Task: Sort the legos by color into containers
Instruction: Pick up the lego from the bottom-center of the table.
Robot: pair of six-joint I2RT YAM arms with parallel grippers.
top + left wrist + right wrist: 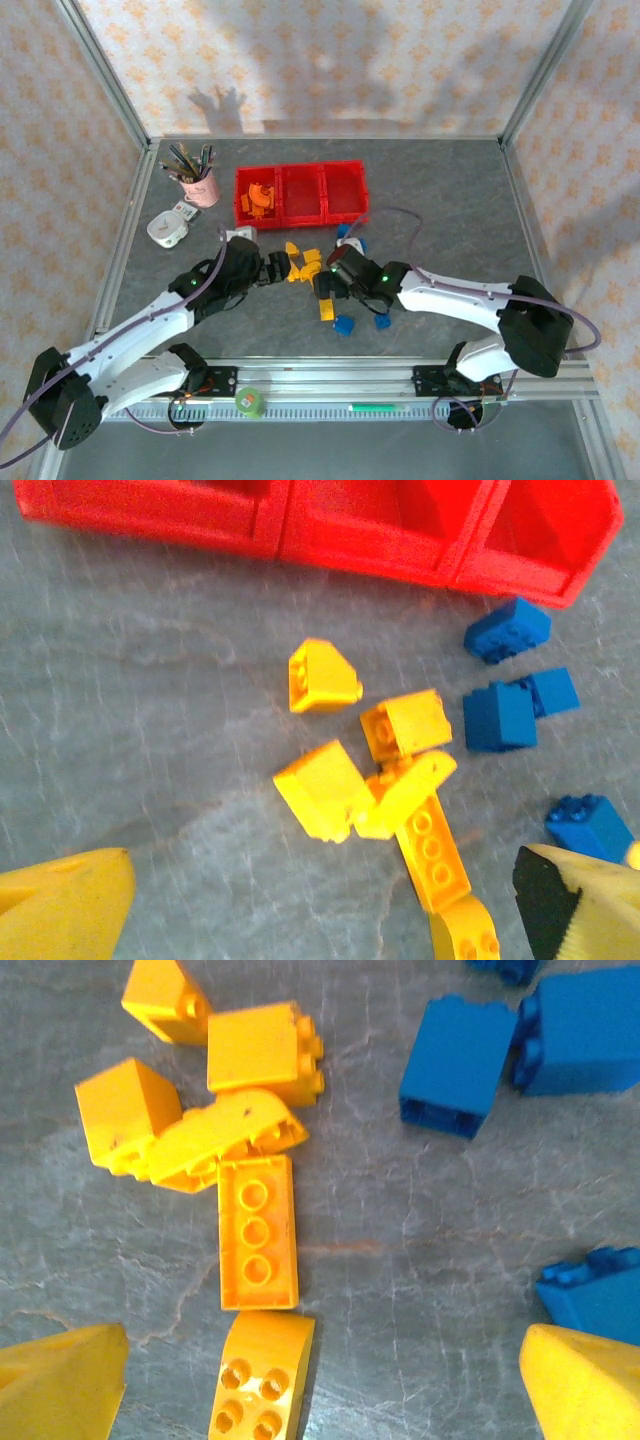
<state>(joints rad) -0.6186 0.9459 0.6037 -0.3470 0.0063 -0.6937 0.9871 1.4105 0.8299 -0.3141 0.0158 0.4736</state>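
Legos lie loose on the grey table, in a patch just in front of the containers. At the middle of that patch we record a tight cluster of yellow bricks, several touching one another. Blue bricks are scattered to the right of them, apart from the cluster.

The containers are three joined red bins standing toward the far side of the table. Orange pieces rest in the left bin.

The left gripper hangs over the table beside the yellow cluster. Its fingers are spread wide and we find nothing held between them.

The right gripper is likewise spread wide, with its fingers well apart. We note a flat three-stud yellow brick and a curved yellow piece lying on the table between them, nearer one finger. Neither is touched by a finger. This gripper holds nothing.

A pink cup of pens stands just left of the containers, with a white object near it. A green tape roll sits on the rail between the arm bases.
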